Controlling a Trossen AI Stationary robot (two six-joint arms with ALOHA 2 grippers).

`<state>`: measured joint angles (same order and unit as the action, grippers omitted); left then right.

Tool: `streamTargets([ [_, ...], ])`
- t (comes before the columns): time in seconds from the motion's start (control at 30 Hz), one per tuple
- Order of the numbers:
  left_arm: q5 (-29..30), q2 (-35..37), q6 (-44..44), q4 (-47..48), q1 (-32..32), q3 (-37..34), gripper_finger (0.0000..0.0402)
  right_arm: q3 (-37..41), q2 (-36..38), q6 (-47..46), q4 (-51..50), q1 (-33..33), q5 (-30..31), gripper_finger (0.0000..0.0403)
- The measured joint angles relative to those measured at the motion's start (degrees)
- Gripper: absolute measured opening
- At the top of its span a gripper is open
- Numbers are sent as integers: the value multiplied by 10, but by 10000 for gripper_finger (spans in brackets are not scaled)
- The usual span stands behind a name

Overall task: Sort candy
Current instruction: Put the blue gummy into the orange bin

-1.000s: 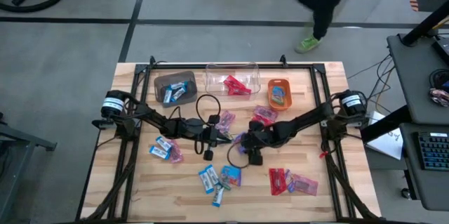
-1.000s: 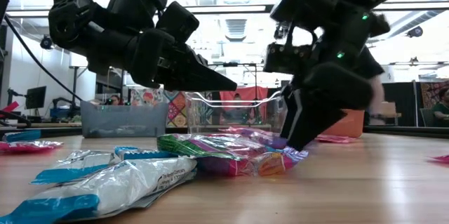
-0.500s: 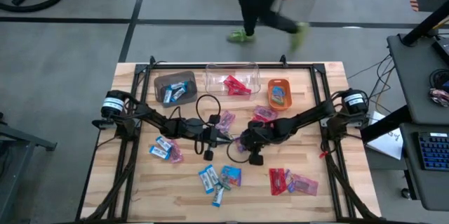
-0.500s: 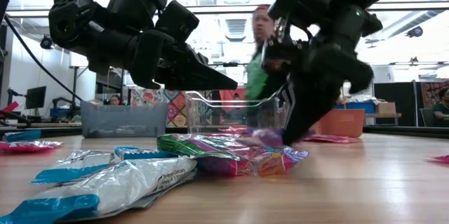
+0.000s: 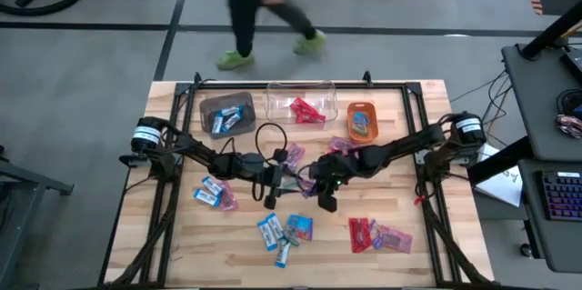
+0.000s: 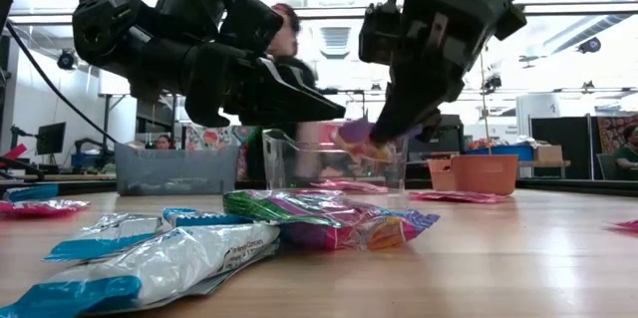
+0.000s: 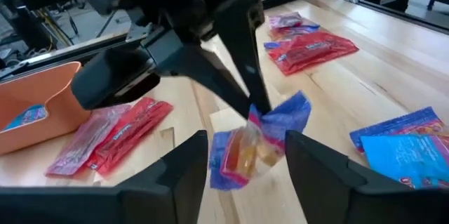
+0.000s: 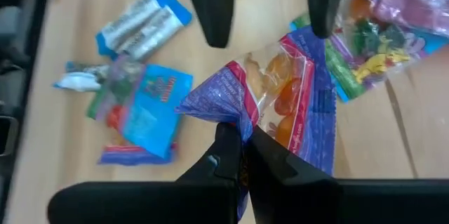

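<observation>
A purple candy packet (image 8: pixel 280 97) with orange sweets inside hangs above the table's middle, and my right gripper (image 8: pixel 242 140) is shut on it. My left gripper (image 7: pixel 245 143) is open. Its two fingers (image 7: pixel 189 168) stand on either side of the same packet (image 7: pixel 256 147) with a small gap to it. In the high view the two grippers meet at the table's centre, left (image 5: pixel 289 179) and right (image 5: pixel 316 181). Other candy lies flat on the wood: blue-and-white (image 5: pixel 211 192), red (image 5: pixel 362 234) and pink (image 5: pixel 341 149). My right gripper pinches the packet's crimped end (image 8: pixel 235 115) between its two shut fingers. It comes slanting down from the table's right side. The packet is lifted clear of the table (image 6: pixel 359 144) and hangs out beyond the fingertips, between the left gripper's fingers.
At the far edge stand a grey bin (image 5: pixel 227 113) with blue candy, a clear bin (image 5: pixel 300 104) with a red one and an orange bin (image 5: pixel 361 119). A green-and-purple packet (image 6: pixel 319 220) lies just below the grippers. A person (image 5: pixel 264 8) walks past beyond the far edge.
My right gripper has shut on the purple packet where it lay on the table. It has lifted the packet clear, up toward the left gripper's tips. My left gripper has opened and stayed in place. The person has walked from right to left behind the table.
</observation>
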<state>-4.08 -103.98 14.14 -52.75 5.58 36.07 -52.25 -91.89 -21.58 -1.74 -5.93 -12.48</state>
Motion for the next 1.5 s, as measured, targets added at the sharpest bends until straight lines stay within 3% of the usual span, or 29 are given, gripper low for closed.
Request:
streamTargets([
  [0.4,-16,0,-1,7,0,0,150,0,6,-78,51,21,-46,8],
  [0.87,-15,0,3,14,-6,-1,149,0,6,-140,2,30,-58,8],
  [1.33,1,0,42,10,-6,-1,149,0,10,-204,82,64,-95,8],
  [1.5,7,0,28,10,-5,0,112,0,10,-198,82,63,-95,9],
])
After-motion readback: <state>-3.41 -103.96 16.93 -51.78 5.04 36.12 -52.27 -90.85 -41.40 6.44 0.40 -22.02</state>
